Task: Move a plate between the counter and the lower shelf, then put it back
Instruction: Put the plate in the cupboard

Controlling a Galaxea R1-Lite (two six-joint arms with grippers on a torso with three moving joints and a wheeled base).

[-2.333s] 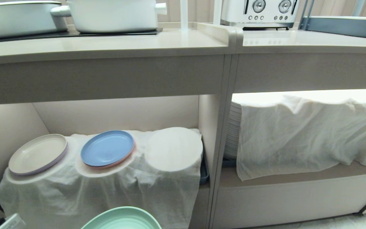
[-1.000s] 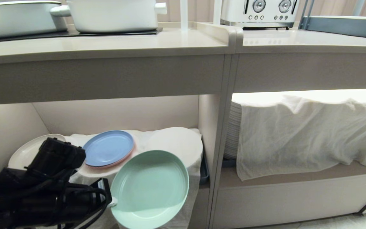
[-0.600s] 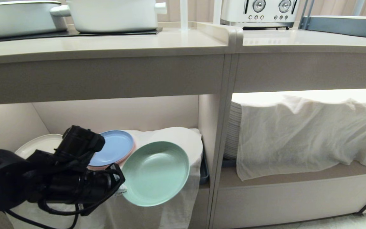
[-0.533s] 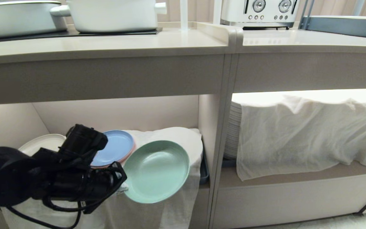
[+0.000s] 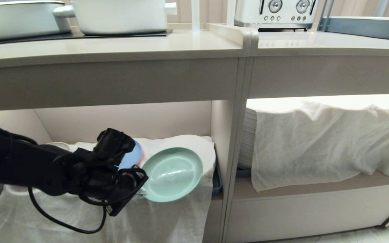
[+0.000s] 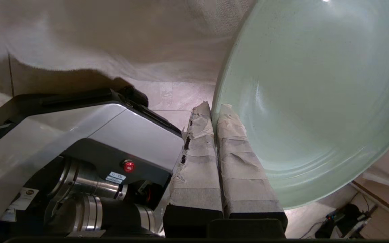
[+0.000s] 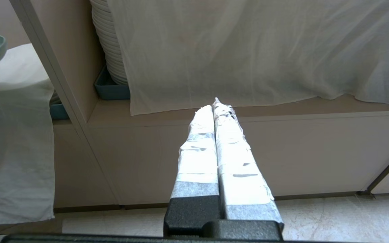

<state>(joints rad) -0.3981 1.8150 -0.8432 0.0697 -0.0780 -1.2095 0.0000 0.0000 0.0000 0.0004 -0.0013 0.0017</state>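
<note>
A: Item one, the mint-green plate [image 5: 173, 173]?

B: Round, low raised rim, plain glossy. Held in the air at the mouth of the lower shelf [image 5: 130, 118], tilted so its hollow faces outward, in front of the rightmost cloth-covered mound [image 5: 194, 145]. Whether it touches the cloth cannot be told.

A: Holder?

B: The left gripper [image 5: 141, 191], its taped fingers [image 6: 198, 158] pinched together on the plate's rim at its left edge. The left wrist view shows the rim going between the two pads, with the plate's hollow spreading out past them. The black left arm [image 5: 29, 165] reaches in from the left side of the head view.

A: Neighbouring stock on that shelf?

B: A blue plate [image 5: 132, 157], mostly hidden behind the wrist, lying on the middle mound. A thin white cloth [image 5: 167, 219] draped over the mounds and hanging down the front.

A: Above it?

B: The counter [image 5: 113, 47], a beige slab with a thick front edge and a black cooktop panel [image 5: 79, 34]. On the panel, a white pot [image 5: 120, 15] and a white pan [image 5: 19, 18].

A: To the right?

B: An adjoining beige slab [image 5: 329, 44] carrying a toaster [image 5: 275, 13]. Beneath it, a compartment with a stack of white plates [image 5: 247, 138] partly under a second white cloth [image 5: 326, 141].

A: The right gripper [image 7: 216, 104]?

B: Seen in its own wrist view only, taped fingers pressed together on nothing, hanging in front of the right-hand compartment above the floor.
</note>
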